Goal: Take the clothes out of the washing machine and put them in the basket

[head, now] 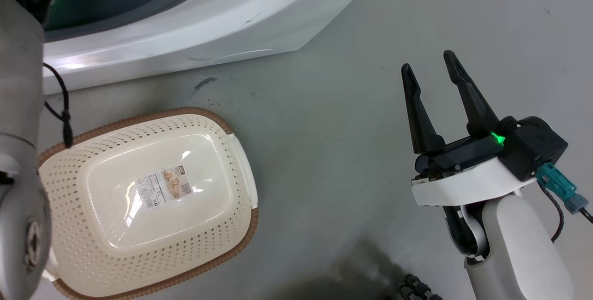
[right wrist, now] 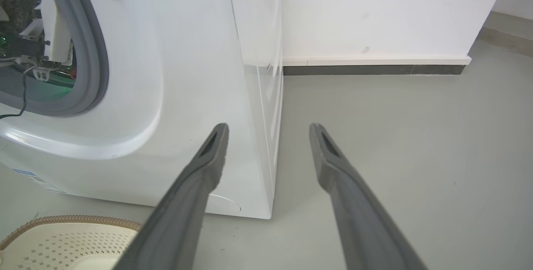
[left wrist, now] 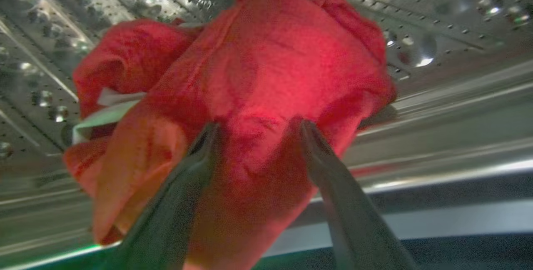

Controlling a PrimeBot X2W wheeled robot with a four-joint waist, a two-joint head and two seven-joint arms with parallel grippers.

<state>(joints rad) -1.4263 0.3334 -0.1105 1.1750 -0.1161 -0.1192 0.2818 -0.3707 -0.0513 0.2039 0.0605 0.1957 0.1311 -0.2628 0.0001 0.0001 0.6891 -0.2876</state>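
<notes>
The red clothes (left wrist: 266,66), with a bit of white trim, lie bunched inside the steel perforated drum (left wrist: 437,20) of the washing machine (head: 208,27). My left gripper (left wrist: 259,129) is open, its two fingers spread and pressed into the red fabric, a fold bulging between them. My left forearm (head: 18,105) reaches up into the machine's opening. The cream basket (head: 153,117) sits empty on the floor in front of the machine. Off to the basket's right, my right gripper (head: 427,62) hangs open over bare floor with nothing between its fingers; it faces the machine's white corner (right wrist: 254,136).
A black cable (head: 65,115) hangs off my left arm above the basket's rim. A white wall with a dark skirting board (right wrist: 374,70) stands behind the machine. Grey floor (head: 324,128) stretches between the basket and my right gripper.
</notes>
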